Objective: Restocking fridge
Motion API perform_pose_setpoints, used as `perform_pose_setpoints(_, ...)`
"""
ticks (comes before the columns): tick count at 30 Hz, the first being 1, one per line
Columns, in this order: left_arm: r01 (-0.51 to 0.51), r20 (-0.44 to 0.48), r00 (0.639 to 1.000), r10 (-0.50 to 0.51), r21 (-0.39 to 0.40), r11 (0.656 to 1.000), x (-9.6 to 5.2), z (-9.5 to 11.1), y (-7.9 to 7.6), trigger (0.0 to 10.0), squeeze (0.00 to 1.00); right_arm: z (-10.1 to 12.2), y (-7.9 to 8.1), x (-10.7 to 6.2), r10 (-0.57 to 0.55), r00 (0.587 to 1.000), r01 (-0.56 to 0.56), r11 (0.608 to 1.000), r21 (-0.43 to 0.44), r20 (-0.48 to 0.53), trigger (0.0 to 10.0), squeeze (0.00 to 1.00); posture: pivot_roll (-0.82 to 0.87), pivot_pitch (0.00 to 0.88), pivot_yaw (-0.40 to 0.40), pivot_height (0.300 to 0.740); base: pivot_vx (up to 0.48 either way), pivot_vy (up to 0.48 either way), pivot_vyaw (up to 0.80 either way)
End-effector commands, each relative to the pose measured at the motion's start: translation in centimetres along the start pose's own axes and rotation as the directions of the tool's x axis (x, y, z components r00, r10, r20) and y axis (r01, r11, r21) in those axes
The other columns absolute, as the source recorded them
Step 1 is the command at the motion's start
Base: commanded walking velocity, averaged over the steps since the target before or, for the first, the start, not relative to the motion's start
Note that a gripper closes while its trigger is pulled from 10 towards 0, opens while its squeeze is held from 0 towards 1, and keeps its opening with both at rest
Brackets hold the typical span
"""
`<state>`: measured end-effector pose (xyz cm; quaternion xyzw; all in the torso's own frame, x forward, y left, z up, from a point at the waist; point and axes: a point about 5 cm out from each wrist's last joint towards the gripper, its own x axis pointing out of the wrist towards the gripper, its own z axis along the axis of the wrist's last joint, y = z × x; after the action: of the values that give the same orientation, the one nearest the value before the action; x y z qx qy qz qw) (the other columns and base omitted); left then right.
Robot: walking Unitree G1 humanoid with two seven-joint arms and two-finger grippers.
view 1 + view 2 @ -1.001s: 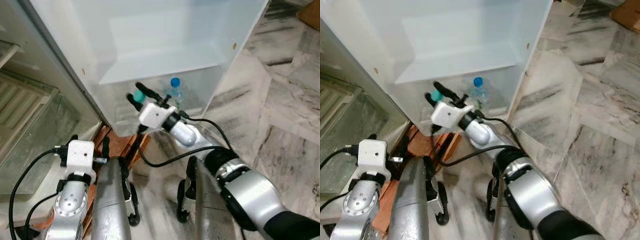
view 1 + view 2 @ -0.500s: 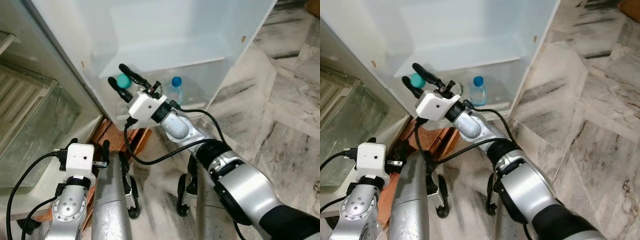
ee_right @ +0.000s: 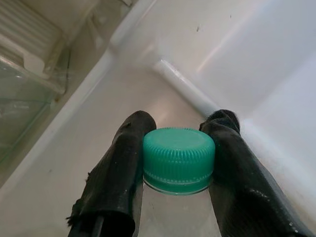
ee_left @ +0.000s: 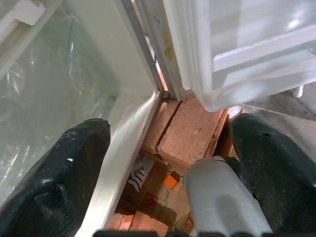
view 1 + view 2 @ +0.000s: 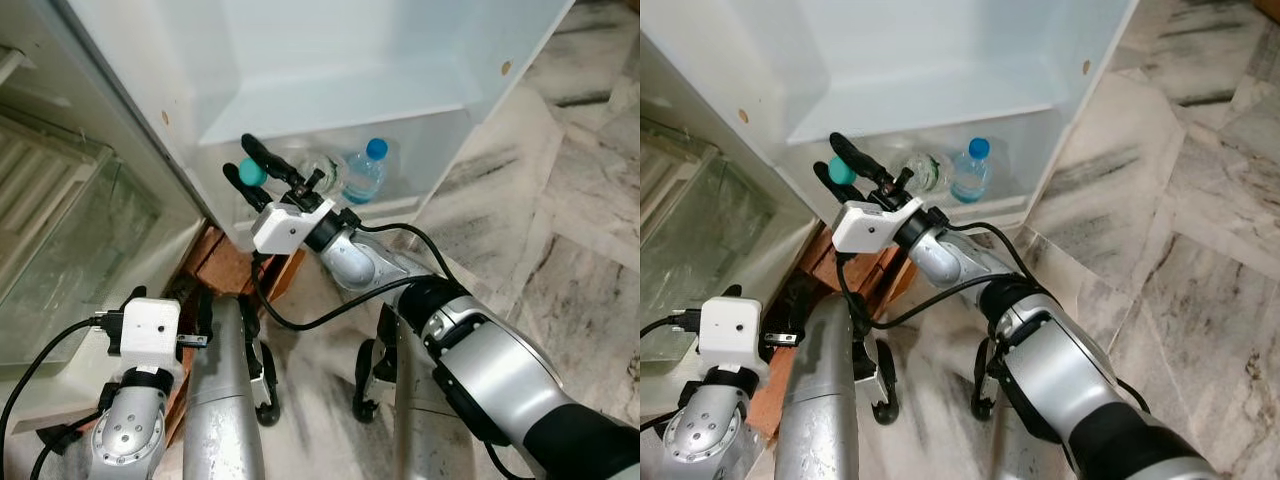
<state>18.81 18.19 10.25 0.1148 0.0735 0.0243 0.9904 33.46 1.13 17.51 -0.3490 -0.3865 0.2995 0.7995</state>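
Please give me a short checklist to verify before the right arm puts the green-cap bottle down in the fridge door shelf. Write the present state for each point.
1. Right gripper holds the green-cap bottle at the cap, a finger on each side: ok.
2. Bottle is over the door shelf: ok.
3. Free space beside the blue-cap bottle standing in the shelf: cannot tell.
4. Bottle upright in the grip: cannot tell.
5. Left gripper open, low near the bricks, away from the shelf: ok.

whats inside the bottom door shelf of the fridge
A blue-capped bottle stands in the door shelf. The right claw holds a green-capped bottle there; its body is mostly hidden.
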Motion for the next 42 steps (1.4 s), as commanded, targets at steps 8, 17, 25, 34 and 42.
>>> perform_pose_setpoints(8,0.003,-0.060,0.998,-0.003,0.000,1.000,-1.6,-0.5,0.2,10.0,0.00,-2.4,1.6,-1.8,-0.009,0.965,0.050,0.987,0.150,-0.262,10.0,0.00,0.33,0.462,0.013,0.547,0.000,0.000,0.00)
perform_pose_setpoints(17,0.009,-0.075,0.997,-0.009,0.005,1.000,-1.5,-0.5,0.2,10.0,0.00,-4.0,1.5,-3.0,-0.056,0.899,0.188,0.945,0.267,-0.434,10.0,0.00,0.33,0.464,0.016,0.547,0.000,0.000,0.00)
perform_pose_setpoints(25,0.012,-0.071,0.997,-0.011,0.019,1.000,-0.8,-0.5,0.3,10.0,0.00,-6.3,0.5,-4.9,-0.093,0.782,0.341,0.892,0.298,-0.616,10.0,0.00,0.32,0.441,0.017,0.547,0.000,0.000,0.00)
perform_pose_setpoints(34,0.018,-0.061,0.998,-0.016,0.034,0.999,0.2,-0.5,0.3,10.0,0.00,-8.1,-0.5,-7.3,-0.100,0.694,0.463,0.821,0.335,-0.713,10.0,1.00,0.31,0.416,0.019,0.547,0.000,0.000,0.00)
perform_pose_setpoints(42,0.021,-0.027,0.999,-0.020,0.032,0.999,1.6,-0.1,0.0,10.0,0.00,-9.3,-2.7,-8.7,-0.199,0.613,0.607,0.738,0.295,-0.764,10.0,1.00,0.28,0.370,0.023,0.547,0.000,0.000,0.00)
